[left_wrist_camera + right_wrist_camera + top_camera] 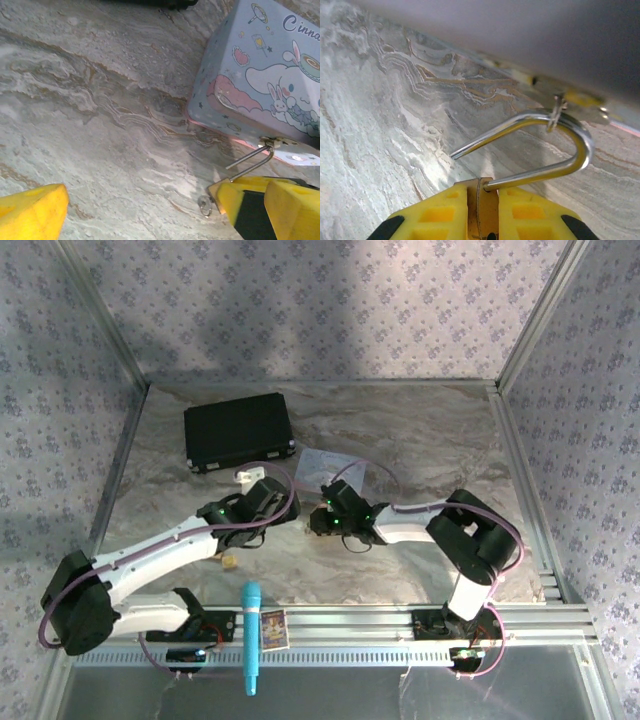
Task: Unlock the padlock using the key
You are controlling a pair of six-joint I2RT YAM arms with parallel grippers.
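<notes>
— Marble-patterned table (430, 440), flowered walls. Where is the padlock?
— Lower middle of the right wrist view. The right gripper (482, 189) has the padlock (540, 174) edge-on, jaws closed tight on its brass body. Its shackle is open, one end free, and is hooked through the hasp (555, 112).
— Whose hasp?
— That of the tin (250, 75), upper right in the left wrist view.
— Any key?
— A small silvery key (204, 205) at the padlock's base, lower right. Whether it is inserted, I cannot tell.
— And the left gripper (280, 502)?
— Centre of the top view, jaws spread wide, holding nothing. One finger (32, 212) shows lower left.
</notes>
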